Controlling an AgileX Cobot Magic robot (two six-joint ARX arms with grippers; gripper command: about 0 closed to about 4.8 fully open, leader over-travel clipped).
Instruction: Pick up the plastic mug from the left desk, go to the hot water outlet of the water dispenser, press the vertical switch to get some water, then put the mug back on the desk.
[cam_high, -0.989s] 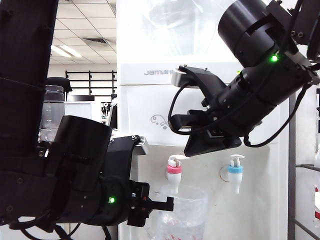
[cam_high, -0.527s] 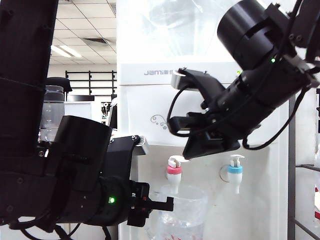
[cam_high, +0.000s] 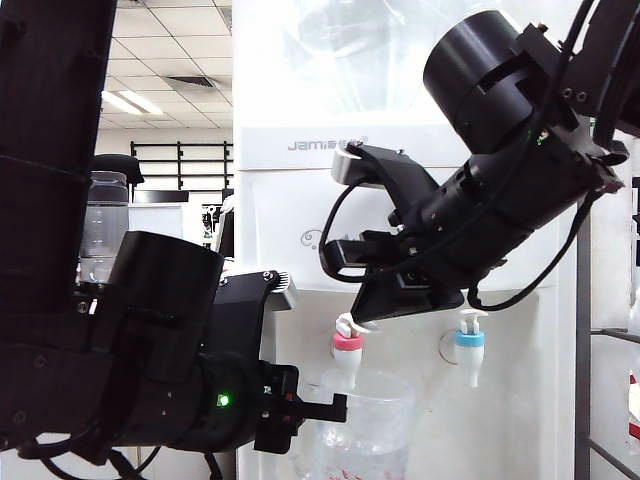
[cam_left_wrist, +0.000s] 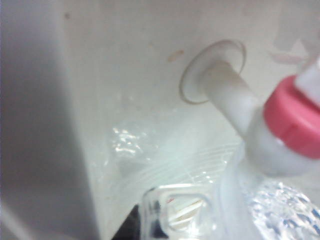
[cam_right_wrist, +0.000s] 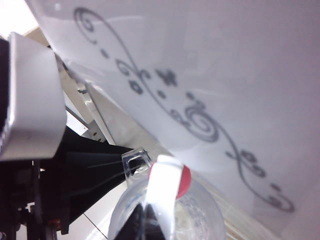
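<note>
In the exterior view the clear plastic mug (cam_high: 365, 430) hangs right under the hot water outlet (cam_high: 348, 350), the white tap with the red-pink collar. My left gripper (cam_high: 335, 407) comes in from the lower left and is shut on the mug's handle (cam_left_wrist: 175, 210), with the red collar (cam_left_wrist: 295, 120) just above the mug. My right gripper (cam_high: 363, 312) is shut, its tips at the top of the vertical switch (cam_high: 356, 322). In the right wrist view its dark tips cover the lower part of the white switch (cam_right_wrist: 165, 185), with the mug's rim (cam_right_wrist: 205, 215) below. The left desk is out of view.
The white water dispenser (cam_high: 300, 200) fills the middle, its big clear bottle (cam_high: 340, 50) on top. A tap with a blue collar (cam_high: 468, 345) sits to the right of the red one. A smoky-grey bottle (cam_high: 105, 220) shows at the far left behind my left arm.
My right gripper has come down and to the left, from above the two taps to the red-collared tap's switch. The left gripper and the mug have stayed still.
</note>
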